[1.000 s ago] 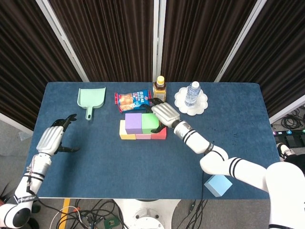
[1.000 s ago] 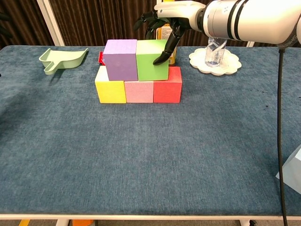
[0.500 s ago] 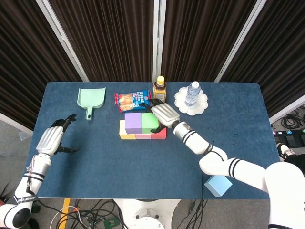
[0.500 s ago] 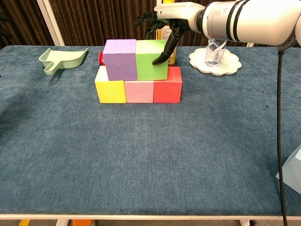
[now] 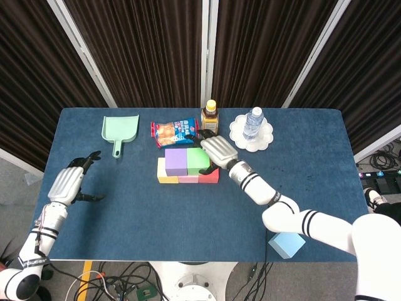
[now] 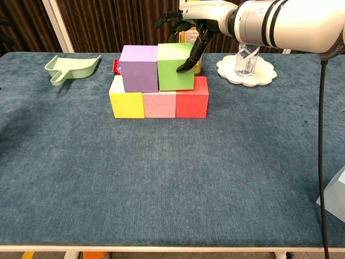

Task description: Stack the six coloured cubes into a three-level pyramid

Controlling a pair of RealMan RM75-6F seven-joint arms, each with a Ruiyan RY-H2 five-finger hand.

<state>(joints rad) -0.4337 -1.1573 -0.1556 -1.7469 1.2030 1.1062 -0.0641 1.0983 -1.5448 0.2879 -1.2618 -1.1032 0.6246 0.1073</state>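
My right hand (image 6: 188, 27), fingers spread against the green cube (image 6: 175, 67); a careless withdrawal could topple it off the row.

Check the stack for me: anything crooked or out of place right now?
The stack looks tidy, but the light blue cube sits at the table's near edge, far from the pyramid. The right hand rests on the green cube.
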